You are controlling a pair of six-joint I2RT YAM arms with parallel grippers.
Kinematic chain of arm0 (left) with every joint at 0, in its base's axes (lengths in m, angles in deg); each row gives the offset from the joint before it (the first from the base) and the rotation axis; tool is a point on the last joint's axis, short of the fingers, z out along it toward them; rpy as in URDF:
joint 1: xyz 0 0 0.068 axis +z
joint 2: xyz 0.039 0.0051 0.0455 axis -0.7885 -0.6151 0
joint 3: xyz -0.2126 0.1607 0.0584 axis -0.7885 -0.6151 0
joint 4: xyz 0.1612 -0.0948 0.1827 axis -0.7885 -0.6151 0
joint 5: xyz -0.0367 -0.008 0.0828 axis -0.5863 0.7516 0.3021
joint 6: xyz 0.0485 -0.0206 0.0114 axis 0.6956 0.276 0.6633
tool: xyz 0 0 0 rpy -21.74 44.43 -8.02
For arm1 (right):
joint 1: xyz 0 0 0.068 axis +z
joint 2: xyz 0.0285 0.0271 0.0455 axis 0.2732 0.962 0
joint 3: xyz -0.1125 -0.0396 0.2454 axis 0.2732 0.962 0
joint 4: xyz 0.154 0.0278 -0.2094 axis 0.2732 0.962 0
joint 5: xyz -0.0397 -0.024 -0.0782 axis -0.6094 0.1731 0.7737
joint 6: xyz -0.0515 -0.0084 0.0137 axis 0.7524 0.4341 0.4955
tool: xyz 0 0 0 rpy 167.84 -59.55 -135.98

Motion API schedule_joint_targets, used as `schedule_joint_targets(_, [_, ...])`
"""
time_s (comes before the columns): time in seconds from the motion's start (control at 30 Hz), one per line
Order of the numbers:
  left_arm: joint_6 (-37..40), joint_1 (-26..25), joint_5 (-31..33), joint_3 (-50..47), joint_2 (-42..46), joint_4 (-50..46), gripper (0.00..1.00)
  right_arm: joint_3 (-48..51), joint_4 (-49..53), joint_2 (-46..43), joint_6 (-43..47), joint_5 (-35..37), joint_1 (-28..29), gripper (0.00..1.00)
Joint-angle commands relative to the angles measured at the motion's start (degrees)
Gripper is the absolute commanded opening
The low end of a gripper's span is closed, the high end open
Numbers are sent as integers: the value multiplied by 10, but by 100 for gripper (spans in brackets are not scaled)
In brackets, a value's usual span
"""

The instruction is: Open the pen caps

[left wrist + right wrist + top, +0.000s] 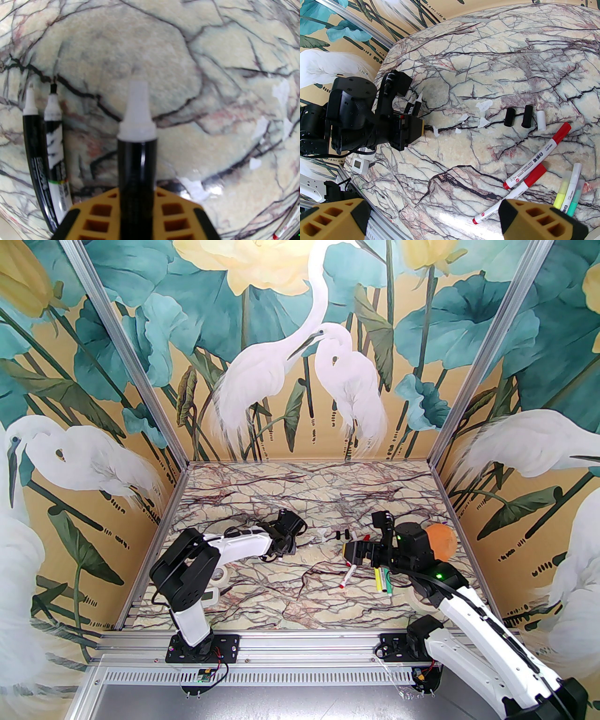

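My left gripper (137, 199) is shut on a black marker (137, 154) whose white tip is bare. Two more uncapped black markers (52, 131) lie side by side just left of it. Two loose black pen caps (509, 117) (526, 116) and a whitish one (541, 120) lie in a row mid-table, the black pair (342, 534) between the arms. Two white markers (536, 157) (511, 194) still wear red caps (562, 131). My right gripper (433, 222) hangs open above them, its yellow fingers (534, 220) holding nothing. From the top, the left gripper (287, 547) is left of the caps and the right gripper (349, 553) just below them.
Yellow and green highlighters (569, 187) lie right of the red-capped markers. White paper scraps (484, 105) dot the marble table (304, 605). Rolls of cream tape (220, 575) (417, 598) sit near each arm, and a small white device (208, 598) lies at front left.
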Motion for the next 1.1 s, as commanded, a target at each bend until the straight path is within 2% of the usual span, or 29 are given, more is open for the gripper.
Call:
schedule_joint_targets(0.0, [10, 3, 41, 18, -19, -25, 6, 6, -3, 4, -11, 13, 7, 99])
schedule_joint_targets(0.23, [3, 3, 61, 32, -37, -49, 11, 7, -5, 15, -13, 18, 12, 99])
schedule_joint_targets(0.67, [10, 3, 71, 43, -31, -68, 28, 8, -12, 26, -16, 23, 20, 99])
schedule_joint_targets(1.07, [10, 1, 91, 69, 0, -106, 30, 8, -17, 35, -19, 26, 26, 99])
